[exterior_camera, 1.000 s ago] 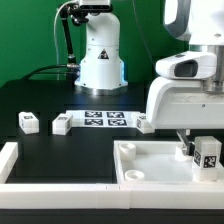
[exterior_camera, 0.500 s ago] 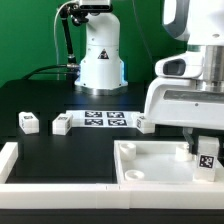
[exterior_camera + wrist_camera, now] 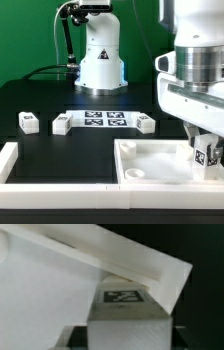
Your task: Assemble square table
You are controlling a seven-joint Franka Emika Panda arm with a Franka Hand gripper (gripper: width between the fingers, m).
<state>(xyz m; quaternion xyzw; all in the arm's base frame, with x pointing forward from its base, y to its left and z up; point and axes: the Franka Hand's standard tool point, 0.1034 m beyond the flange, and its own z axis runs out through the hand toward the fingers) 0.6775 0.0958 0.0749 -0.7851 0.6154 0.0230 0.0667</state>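
Since the earlier exterior frames the arm's wrist (image 3: 195, 85) is seen to have turned about its own axis. The held leg (image 3: 208, 154) is displaced very little; only its tag is now presented at a different angle. The gripper (image 3: 206, 148) is judged to be pinched on this leg, since in the wrist view the tagged leg (image 3: 123, 308) sits centred between the jaws. The fingertips themselves are not clearly resolved.

Nearest in the exterior view, the border wall (image 3: 60, 190) is noted along the front edge. Just behind it lies the table top (image 3: 150, 165), rim upward, on the exterior view's right. The held leg stands upright inside its right-hand corner, and in the wrist view the raised rim (image 3: 130, 263) of that corner is seen close beside the leg. Whether the leg is seated in the corner socket cannot be told.

Further back, three loose legs (image 3: 28, 122) (image 3: 62, 125) (image 3: 146, 123) are recorded in a row flanking the marker board (image 3: 104, 119), all well apart from the table top. Farthest, the arm base (image 3: 100, 60) is seen.

Judgement: rotation with almost no translation suggests that the leg is being twisted into its socket. This is taken as the first of four legs, with three not yet fitted.
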